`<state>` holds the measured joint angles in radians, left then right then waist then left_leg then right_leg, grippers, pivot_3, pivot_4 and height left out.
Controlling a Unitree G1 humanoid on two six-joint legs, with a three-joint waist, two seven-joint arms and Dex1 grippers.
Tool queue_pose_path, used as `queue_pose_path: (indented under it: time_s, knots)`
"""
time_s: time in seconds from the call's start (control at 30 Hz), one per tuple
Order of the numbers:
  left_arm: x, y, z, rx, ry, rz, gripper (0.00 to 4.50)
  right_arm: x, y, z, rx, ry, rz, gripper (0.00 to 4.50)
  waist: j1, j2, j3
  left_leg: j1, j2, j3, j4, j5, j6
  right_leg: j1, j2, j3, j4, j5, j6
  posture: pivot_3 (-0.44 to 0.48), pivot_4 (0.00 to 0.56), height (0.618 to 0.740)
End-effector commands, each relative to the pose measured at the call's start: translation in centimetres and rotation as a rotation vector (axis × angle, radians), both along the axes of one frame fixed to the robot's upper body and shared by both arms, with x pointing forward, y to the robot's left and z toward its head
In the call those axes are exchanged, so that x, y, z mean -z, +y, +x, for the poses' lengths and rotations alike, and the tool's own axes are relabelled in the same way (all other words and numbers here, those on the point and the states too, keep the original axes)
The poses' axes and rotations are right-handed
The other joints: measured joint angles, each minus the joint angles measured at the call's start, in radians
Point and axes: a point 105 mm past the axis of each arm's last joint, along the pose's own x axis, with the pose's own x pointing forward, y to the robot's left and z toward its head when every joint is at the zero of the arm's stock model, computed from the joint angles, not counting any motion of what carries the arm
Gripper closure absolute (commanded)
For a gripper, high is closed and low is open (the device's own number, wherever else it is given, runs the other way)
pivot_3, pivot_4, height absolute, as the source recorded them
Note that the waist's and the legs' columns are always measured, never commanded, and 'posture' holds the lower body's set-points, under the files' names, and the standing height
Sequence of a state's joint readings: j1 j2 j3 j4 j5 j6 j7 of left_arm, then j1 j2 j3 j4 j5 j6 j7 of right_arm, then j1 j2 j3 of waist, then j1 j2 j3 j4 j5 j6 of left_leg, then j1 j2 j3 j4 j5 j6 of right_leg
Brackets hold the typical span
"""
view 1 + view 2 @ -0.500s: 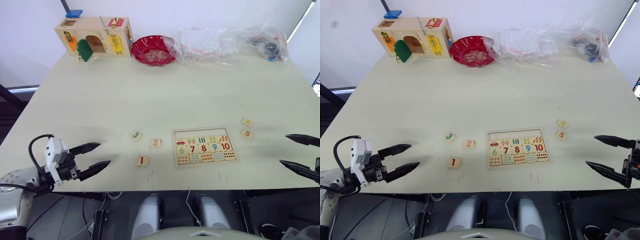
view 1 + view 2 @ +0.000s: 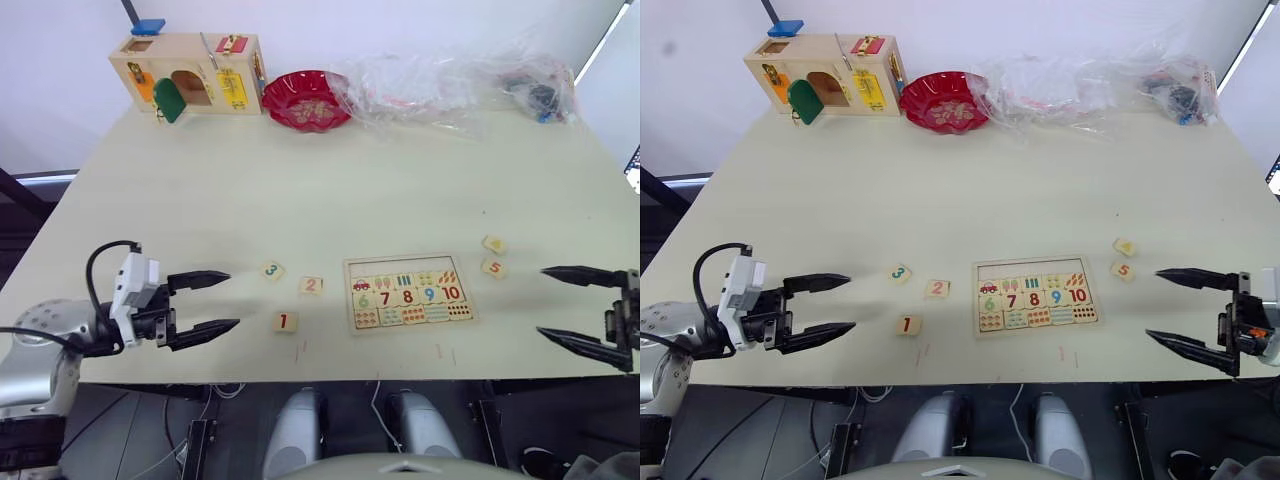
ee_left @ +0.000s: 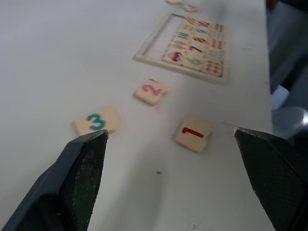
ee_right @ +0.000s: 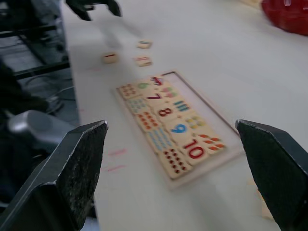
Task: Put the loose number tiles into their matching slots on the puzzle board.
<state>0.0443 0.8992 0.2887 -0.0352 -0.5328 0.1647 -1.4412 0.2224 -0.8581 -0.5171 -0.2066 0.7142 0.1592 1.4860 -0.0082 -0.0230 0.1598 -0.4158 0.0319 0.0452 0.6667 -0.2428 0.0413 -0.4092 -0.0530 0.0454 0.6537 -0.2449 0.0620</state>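
The puzzle board [image 2: 408, 292] lies flat near the table's front edge, and its top row of slots [image 2: 400, 266] is bare. Left of it lie the loose number tiles: tile 3 [image 2: 271, 270], tile 2 [image 2: 311, 285] and tile 1 [image 2: 285, 321]. Tile 4 [image 2: 493, 244] and tile 5 [image 2: 492, 267] rest just off the board's right corner. My left gripper [image 2: 232, 299] hovers open a short way left of tiles 1 and 3, holding nothing. At the right, my right gripper [image 2: 541, 302] is open and empty, its fingers pointing at the board and tile 5.
A wooden latch box [image 2: 190, 75], a red bowl [image 2: 306, 98] and a crumpled clear plastic bag [image 2: 450, 85] line the far edge. The table's front edge [image 2: 330, 378] runs just below the board and tiles.
Both arms have come inward: the left gripper moved right toward tiles 1 and 3, the right gripper moved left toward the board. Tiles and board have not moved.
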Motion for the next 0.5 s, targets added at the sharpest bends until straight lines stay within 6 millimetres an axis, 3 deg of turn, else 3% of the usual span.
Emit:
queue_pose_path:
  time_s: [0.03, 0.13, 0.4, 0.43, 0.5]
  knots:
    - [-0.5, -1.3, -0.3, 0.087, -0.007, 0.105, 0.07, -1.1, 0.9, -0.7, -0.064, -0.024, -0.019, 0.03, 0.001, 0.000, 0.000, 0.000, 0.000, 0.000, 0.000, 0.000, 0.000, 0.000, 0.000, 0.000, 0.000, 0.000, 0.000, 0.000, 0.150, 0.740]
    - [-0.4, -2.1, -0.3, 0.117, 0.011, 0.120, 0.07, -1.3, 1.3, -1.2, -0.082, -0.019, -0.016, 0.03, 0.001, 0.000, 0.000, 0.000, 0.000, 0.000, 0.000, 0.000, 0.000, 0.000, 0.000, 0.000, 0.000, 0.000, 0.000, 0.000, 0.150, 0.740]
    - [2.4, -2.9, 0.4, 0.159, -0.014, 0.311, 0.07, -1.2, 2.0, -2.6, -0.065, 0.004, -0.007, 0.03, 0.008, 0.000, 0.000, 0.000, 0.000, 0.000, 0.000, 0.000, 0.000, 0.000, 0.002, 0.000, 0.000, 0.000, 0.000, 0.000, 0.150, 0.740]
    - [2.5, -3.0, 0.5, 0.165, -0.020, 0.313, 0.57, -1.1, 2.0, -2.6, -0.061, 0.006, -0.005, 0.00, 0.008, 0.000, 0.000, 0.000, 0.000, 0.000, 0.000, 0.000, 0.000, 0.000, 0.002, 0.000, 0.000, 0.000, 0.000, 0.000, 0.150, 0.740]
    - [2.7, -3.4, 0.7, 0.183, -0.032, 0.316, 0.80, -1.1, 2.1, -2.8, -0.054, 0.009, -0.003, 0.00, 0.009, 0.000, 0.000, 0.000, 0.000, 0.000, 0.001, 0.000, 0.000, 0.000, 0.002, 0.000, 0.000, 0.000, 0.000, 0.000, 0.150, 0.740]
